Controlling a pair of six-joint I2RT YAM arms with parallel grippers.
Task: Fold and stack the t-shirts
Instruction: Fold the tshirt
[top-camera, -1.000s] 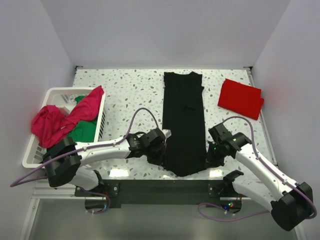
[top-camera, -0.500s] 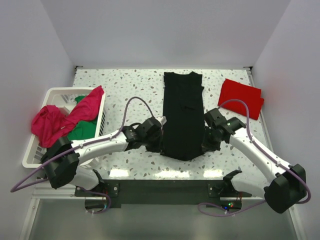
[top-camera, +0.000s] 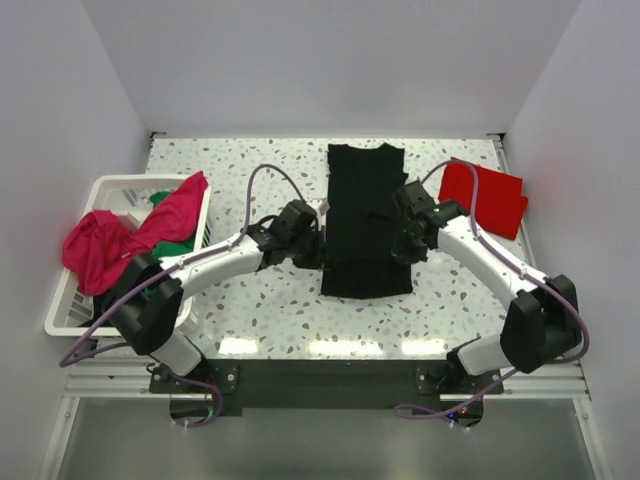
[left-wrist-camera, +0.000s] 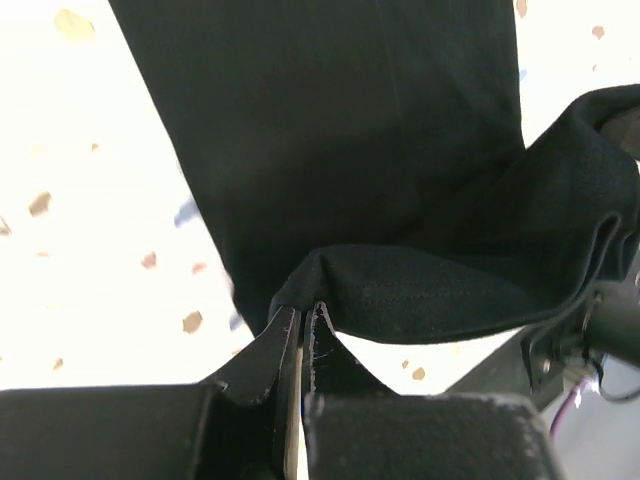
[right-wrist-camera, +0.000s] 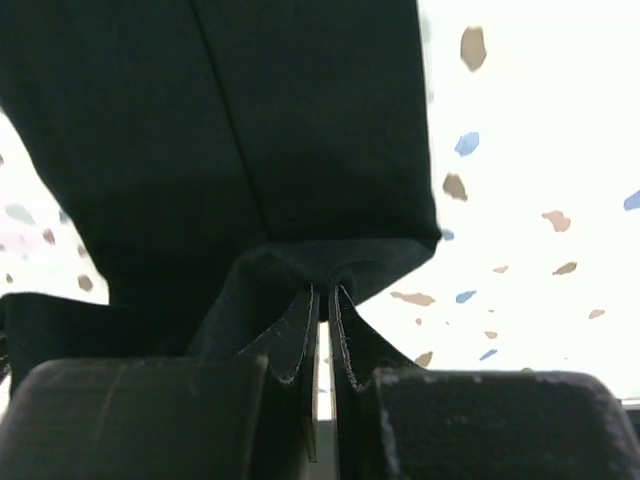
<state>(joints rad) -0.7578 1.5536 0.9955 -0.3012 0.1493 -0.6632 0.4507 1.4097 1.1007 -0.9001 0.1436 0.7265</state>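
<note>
Grippers (left-wrist-camera: 303, 314) (right-wrist-camera: 323, 293) tight on black t-shirt (top-camera: 365, 205)

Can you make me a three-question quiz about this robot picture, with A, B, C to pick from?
1. What do the left gripper and right gripper do to the black t-shirt? A pinch its edge; B hover open above it; C stay far away.
2. Where is the red t-shirt? A far right of the table; B hanging on the wall; C under the black t-shirt.
3. What colour shirt hangs over the basket rim? A blue; B pink; C yellow.
Answers: 1 A, both wrist views show jaws closed on black cloth. 2 A, it lies there. 3 B, the pink t-shirt drapes over it.
</note>
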